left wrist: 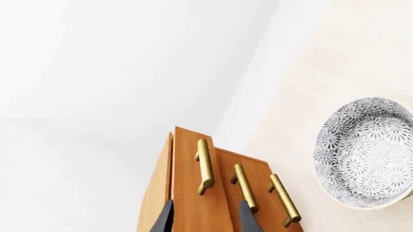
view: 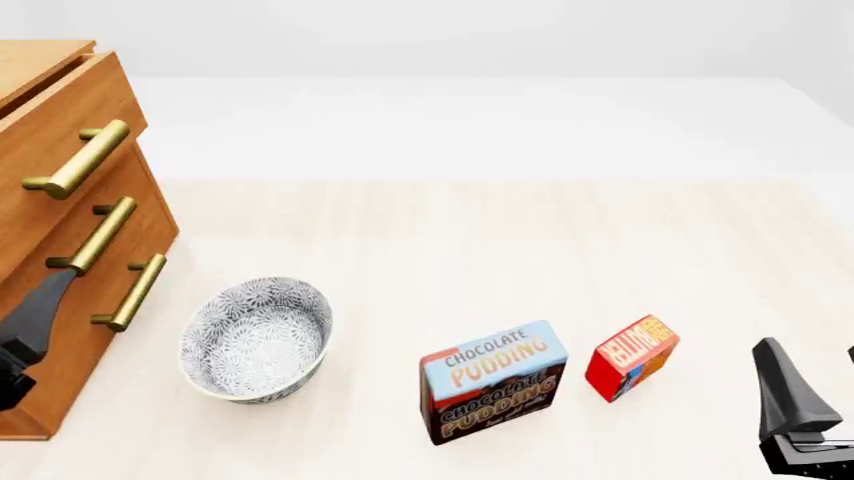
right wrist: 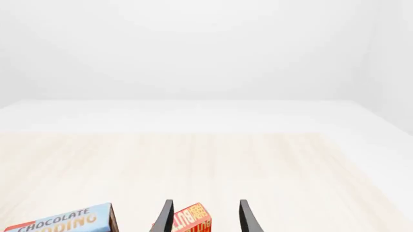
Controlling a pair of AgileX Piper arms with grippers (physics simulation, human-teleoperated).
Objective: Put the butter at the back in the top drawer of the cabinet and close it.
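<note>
Cabinet [view: 60, 190] stands at the far left of the table [view: 534, 250], and your left pincer [view: 34, 320] is right against its front, level with the lower drawers. In the left wrist view its two dark fingers [left wrist: 162, 220] stand apart with nothing between them, tips aimed at the drawer fronts. The top drawer [view: 54, 130] sits above that pincer and juts a little forward of the two drawers under it, its brass handle [view: 78, 160] free of your fingers. Just to the right of the left pincer lies the patterned bowl [view: 256, 338], upright on the table. Further right the Chocolate Pudding box [view: 491, 380] stands on edge. Beside it, nearer your right pincer [right wrist: 206, 217], stands the butter [view: 630, 356], tilted slightly, on the table and well apart from the cabinet. From the right wrist view the butter lies just ahead of that pincer, roughly in line with the gap, and the fingers there stand apart, holding nothing.
</note>
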